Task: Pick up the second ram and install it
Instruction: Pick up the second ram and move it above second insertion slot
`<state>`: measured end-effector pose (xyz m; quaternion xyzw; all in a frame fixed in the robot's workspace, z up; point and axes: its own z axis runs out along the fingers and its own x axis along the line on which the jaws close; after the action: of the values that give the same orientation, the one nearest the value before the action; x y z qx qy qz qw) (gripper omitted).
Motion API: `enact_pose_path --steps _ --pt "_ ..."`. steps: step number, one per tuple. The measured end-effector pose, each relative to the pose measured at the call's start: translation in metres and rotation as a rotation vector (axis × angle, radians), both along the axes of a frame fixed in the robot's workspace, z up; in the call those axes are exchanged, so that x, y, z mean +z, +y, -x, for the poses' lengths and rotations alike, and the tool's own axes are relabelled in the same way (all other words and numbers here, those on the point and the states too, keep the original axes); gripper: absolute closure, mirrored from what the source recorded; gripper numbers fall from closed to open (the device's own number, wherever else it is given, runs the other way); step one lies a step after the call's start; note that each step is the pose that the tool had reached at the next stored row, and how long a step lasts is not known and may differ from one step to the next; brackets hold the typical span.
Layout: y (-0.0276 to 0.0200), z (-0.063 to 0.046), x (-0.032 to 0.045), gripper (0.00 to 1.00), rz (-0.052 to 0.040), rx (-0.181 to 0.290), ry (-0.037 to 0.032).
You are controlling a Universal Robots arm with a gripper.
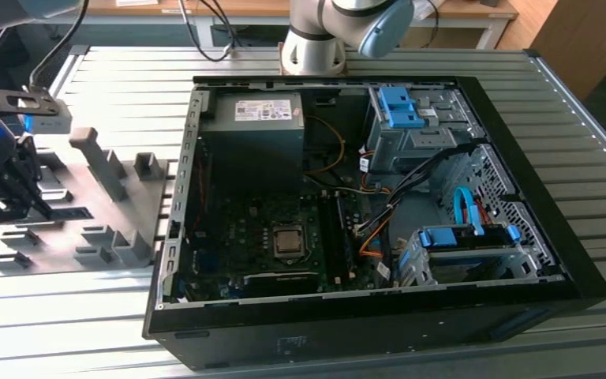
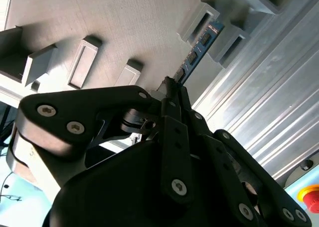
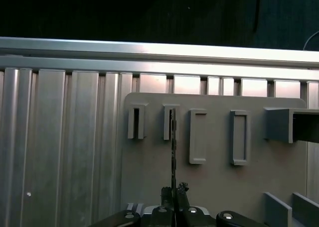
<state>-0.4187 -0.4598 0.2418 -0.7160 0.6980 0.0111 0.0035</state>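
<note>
The second ram (image 2: 199, 45) is a thin blue-green stick with black chips. My gripper (image 2: 172, 87) is shut on one end of it. In the first wrist view the ram (image 3: 173, 152) appears edge-on, running from my fingertips (image 3: 168, 197) to the slotted holders on the grey fixture plate (image 3: 214, 182). Its far end lies between two of these holder blocks; I cannot tell if it still touches them. In the exterior view the gripper (image 1: 31, 208) is at the far left over the fixture plate (image 1: 61, 237), with the ram (image 1: 69, 212) sticking out toward the exterior view's right.
An open computer case (image 1: 366, 316) lies on the ribbed metal table (image 1: 555, 95), with the motherboard and CPU socket (image 1: 287, 241) inside and the long black memory slots (image 1: 334, 221) beside it. Grey upright blocks (image 1: 103, 162) rise from the fixture plate. The arm's base (image 1: 314, 47) stands behind the case.
</note>
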Motion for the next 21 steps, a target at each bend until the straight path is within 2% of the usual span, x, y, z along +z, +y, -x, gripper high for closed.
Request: enact_pose_path --steps 21 --pt "0.0 0.0 0.0354 0.86 0.0 0.0 0.0"
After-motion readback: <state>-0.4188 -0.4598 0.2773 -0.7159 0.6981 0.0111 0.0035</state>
